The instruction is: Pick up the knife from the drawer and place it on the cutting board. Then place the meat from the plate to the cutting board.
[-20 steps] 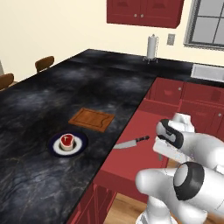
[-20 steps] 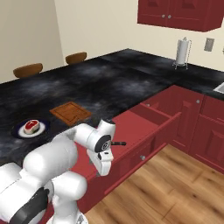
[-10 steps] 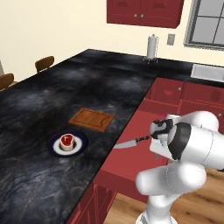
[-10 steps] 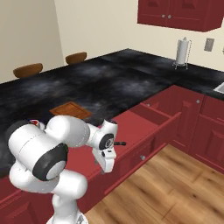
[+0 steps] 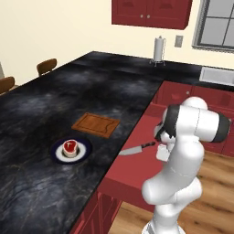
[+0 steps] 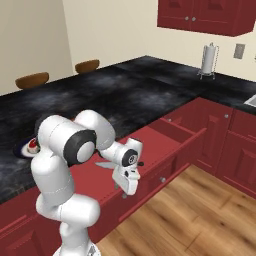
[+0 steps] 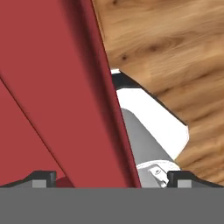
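tool (image 7: 107, 177): fingers apart astride drawer (image 5: 137, 169) front wall, nothing held | knife (image 5: 137, 149): lies counter-side of tool, handle toward it, blade pointing away

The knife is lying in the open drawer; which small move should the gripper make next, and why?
Probably lift and shift over the knife: it lies free in the drawer, while the gripper looks down at the drawer's front edge and floor, fingertips wide apart, nothing between them.
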Robot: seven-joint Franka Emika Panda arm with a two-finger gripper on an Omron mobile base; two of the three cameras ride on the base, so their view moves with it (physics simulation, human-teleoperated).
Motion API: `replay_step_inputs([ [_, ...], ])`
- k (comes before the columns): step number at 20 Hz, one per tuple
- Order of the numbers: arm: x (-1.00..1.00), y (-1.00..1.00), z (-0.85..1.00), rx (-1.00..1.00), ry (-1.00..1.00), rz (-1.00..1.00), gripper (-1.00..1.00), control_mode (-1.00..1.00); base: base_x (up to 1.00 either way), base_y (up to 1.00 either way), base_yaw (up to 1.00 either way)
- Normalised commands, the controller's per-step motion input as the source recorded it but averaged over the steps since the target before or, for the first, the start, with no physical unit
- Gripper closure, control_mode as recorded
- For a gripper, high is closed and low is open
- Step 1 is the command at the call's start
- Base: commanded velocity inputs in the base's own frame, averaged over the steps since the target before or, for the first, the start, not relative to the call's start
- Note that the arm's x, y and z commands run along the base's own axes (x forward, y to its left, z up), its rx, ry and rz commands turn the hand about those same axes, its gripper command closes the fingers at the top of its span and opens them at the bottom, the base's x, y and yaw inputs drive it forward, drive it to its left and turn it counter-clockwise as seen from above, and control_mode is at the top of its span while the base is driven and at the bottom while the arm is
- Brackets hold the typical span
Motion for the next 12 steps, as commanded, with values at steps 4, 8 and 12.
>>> replay_step_inputs([
  [4,0.0,-0.53,-0.56,0.01,0.11,0.0,-1.0,-1.0,0.0,0.0,0.0],
  [8,-0.77,-1.0,-0.38,0.09,0.11,0.0,-1.0,-1.0,0.0,0.0,0.0],
  [12,-0.89,-1.0,-0.41,0.09,0.05,0.0,-1.0,-1.0,0.0,0.0,0.0],
])
